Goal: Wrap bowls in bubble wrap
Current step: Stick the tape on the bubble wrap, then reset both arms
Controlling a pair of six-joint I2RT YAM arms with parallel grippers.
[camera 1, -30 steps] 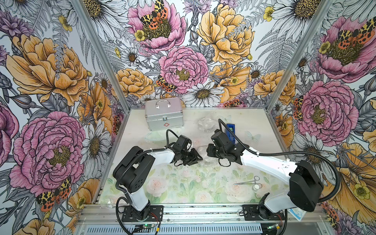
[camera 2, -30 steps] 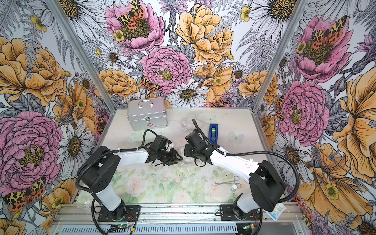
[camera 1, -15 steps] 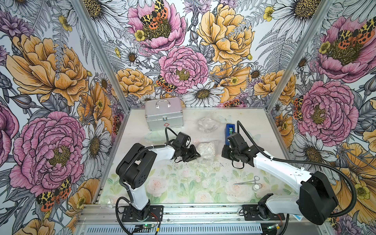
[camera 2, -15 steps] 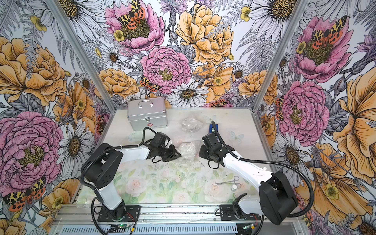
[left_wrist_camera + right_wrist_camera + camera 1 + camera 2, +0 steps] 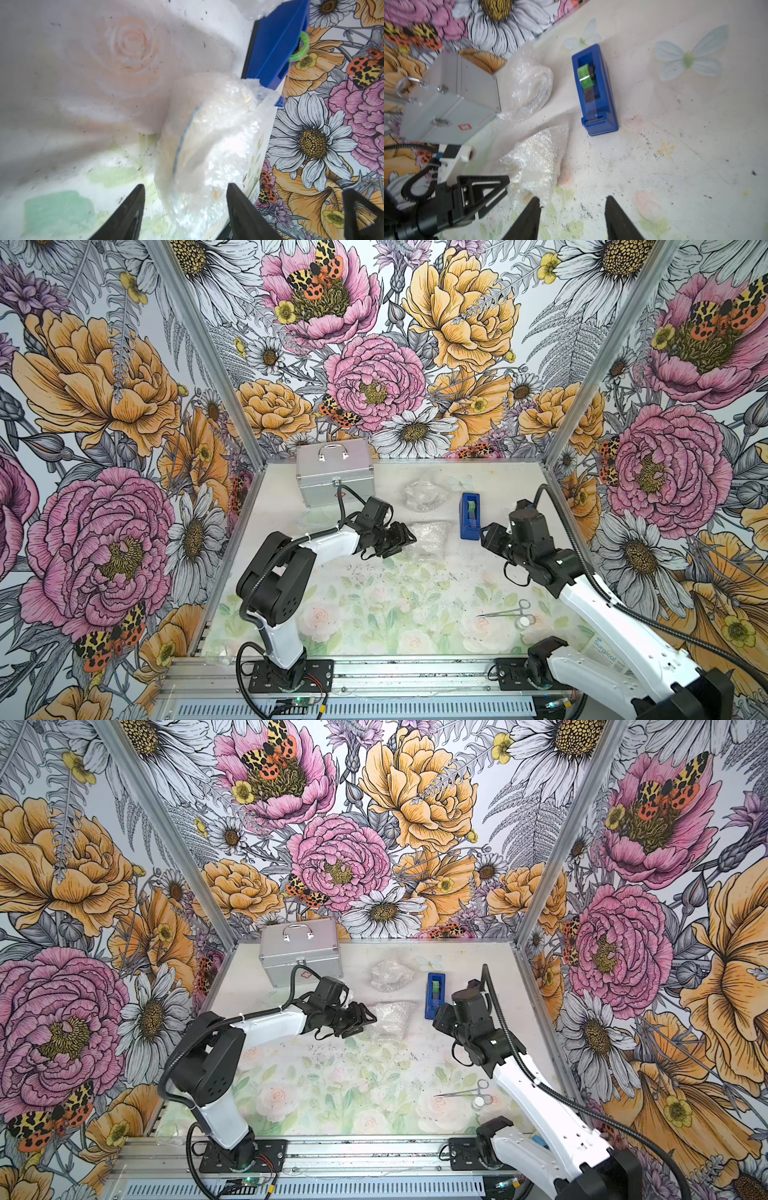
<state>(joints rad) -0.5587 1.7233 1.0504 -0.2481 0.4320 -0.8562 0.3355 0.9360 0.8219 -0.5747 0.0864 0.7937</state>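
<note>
Bubble wrap [image 5: 430, 536] bundled round a bowl [image 5: 182, 137] lies mid-tabletop [image 5: 374, 610], toward the back edge, a second bundle [image 5: 424, 495] behind it. Left gripper [image 5: 405, 538] sits just beside it, jaws spread; right gripper [image 5: 572, 199] hangs spread over bare tabletop near the dispenser [image 5: 470, 516]. Likely both arms draw back next, leaving the bundle and the dispenser where they are.

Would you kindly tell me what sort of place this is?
Probably a robot test booth rather than a home: floral-printed wall panels on an aluminium frame enclose a table, and the left arm and right arm are bolted to its front rail.
</note>
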